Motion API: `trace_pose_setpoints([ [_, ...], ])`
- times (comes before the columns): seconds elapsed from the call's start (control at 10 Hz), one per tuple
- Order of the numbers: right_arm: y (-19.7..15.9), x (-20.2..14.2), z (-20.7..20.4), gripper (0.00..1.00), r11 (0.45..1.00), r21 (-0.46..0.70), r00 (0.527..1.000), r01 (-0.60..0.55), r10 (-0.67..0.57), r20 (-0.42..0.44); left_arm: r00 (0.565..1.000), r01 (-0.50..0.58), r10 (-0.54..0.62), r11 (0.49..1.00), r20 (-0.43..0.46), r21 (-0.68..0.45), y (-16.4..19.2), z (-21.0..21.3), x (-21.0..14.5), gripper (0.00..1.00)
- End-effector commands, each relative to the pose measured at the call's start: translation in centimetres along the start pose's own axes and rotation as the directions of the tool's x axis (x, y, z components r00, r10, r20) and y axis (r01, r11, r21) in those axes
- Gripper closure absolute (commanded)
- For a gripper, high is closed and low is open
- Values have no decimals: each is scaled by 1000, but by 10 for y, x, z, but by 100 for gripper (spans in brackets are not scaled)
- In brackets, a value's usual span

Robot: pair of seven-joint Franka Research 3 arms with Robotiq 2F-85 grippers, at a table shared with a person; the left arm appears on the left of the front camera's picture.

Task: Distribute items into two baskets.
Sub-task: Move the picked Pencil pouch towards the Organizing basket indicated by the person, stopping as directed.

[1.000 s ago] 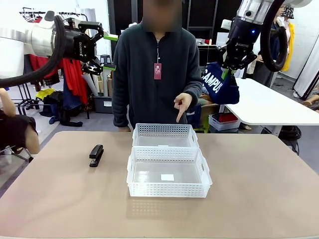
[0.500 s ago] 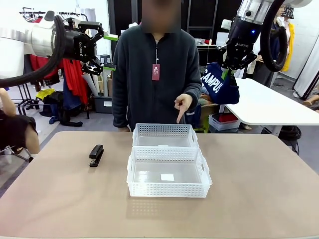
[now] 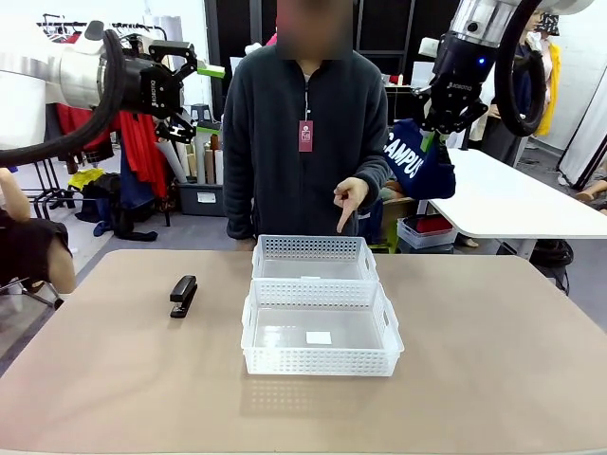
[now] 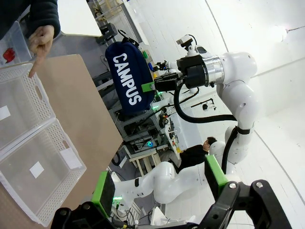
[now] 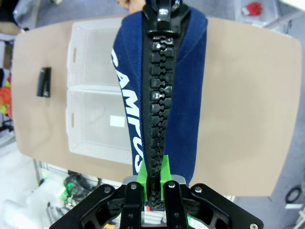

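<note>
Right hand [image 3: 432, 137], high at two o'clock, was clamped on the pouch [image 3: 417, 169], hanging in the air. Left hand [image 3: 210, 98], high at ten o'clock, gaped wide and empty. Stapler [image 3: 183, 296] lay on the bench [image 3: 493, 370] at nine o'clock from the two baskets [image 3: 321, 362].

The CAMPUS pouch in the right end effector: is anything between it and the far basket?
The person's hand hangs pointing over the far basket, at its back rim, roughly on the way down from the pouch. Nothing else visible blocks it.
</note>
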State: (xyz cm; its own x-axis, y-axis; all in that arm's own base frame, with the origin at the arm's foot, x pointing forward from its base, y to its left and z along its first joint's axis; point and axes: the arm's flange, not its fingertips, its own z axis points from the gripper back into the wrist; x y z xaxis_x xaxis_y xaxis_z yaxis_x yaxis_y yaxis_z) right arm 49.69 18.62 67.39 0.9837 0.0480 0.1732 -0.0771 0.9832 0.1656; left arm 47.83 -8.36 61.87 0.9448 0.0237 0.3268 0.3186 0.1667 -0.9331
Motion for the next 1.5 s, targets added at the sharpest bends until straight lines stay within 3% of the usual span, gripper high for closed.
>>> trace_pose_setpoints([
  [0.0,11,10,4,100,976,-21,976,-215,214,-43,1000,-6,6,1000,0,-5,-3,0,0,0],
  [0.3,34,39,14,100,877,-73,878,-474,466,-109,1000,-6,6,1000,0,-5,-3,0,0,0],
  [0.6,58,74,3,100,728,-57,724,-683,665,-184,1000,-6,6,1000,0,-5,-3,0,0,0],
  [0.8,78,87,-27,100,595,-39,591,-803,787,-176,1000,-6,6,1000,0,-5,-3,0,0,0],
  [1.4,105,107,-97,100,366,1,355,-931,906,-231,1000,-6,6,1000,0,-5,-3,0,0,0],
])
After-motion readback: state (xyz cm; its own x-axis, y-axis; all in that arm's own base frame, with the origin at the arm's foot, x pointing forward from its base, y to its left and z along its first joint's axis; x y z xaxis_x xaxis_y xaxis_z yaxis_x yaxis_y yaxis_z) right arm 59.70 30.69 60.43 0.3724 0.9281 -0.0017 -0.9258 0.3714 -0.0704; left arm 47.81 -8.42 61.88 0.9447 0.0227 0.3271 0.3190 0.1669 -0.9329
